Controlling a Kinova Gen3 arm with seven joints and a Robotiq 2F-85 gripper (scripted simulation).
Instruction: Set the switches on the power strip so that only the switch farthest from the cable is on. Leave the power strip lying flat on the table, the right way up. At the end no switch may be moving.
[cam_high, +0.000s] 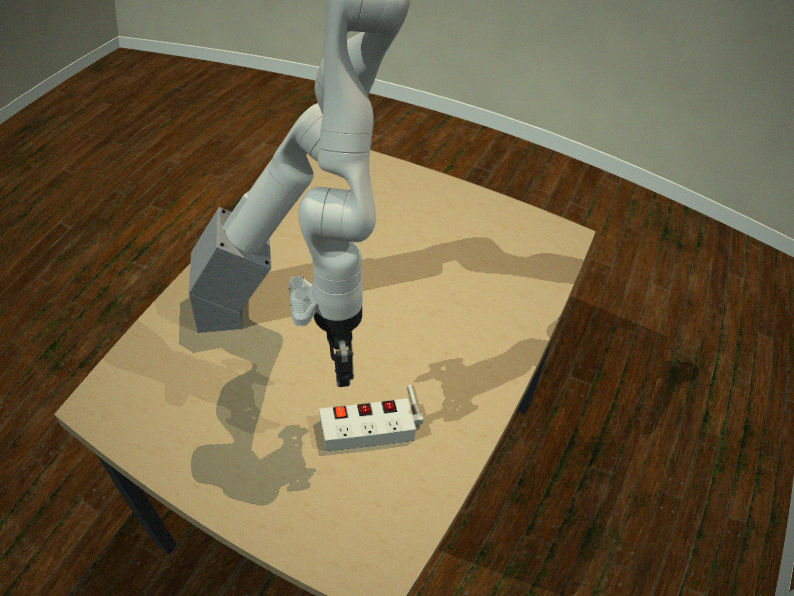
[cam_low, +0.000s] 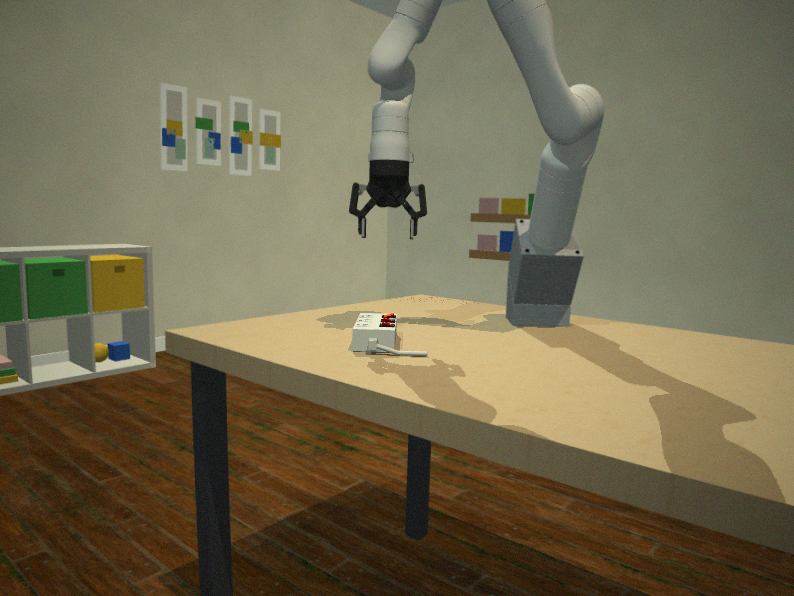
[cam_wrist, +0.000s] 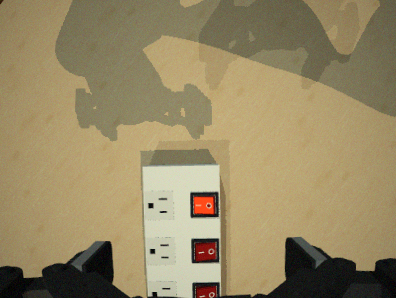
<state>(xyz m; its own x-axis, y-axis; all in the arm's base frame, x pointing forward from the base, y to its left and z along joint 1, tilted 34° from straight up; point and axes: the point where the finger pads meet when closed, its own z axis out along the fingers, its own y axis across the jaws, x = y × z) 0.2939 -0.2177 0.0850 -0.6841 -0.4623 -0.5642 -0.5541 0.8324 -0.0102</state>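
A white power strip lies flat on the table, right way up, with three sockets and three red switches. Its short cable stub sticks out at one end. The switch farthest from the cable glows bright red. The middle switch and the switch nearest the cable look darker. My gripper is open and empty. It hangs high above the strip, over the end away from the cable.
The arm's grey base stands midway along the table's back edge. A white shelf with green and yellow boxes stands off the table at the left. The strip lies near the table's front right edge.
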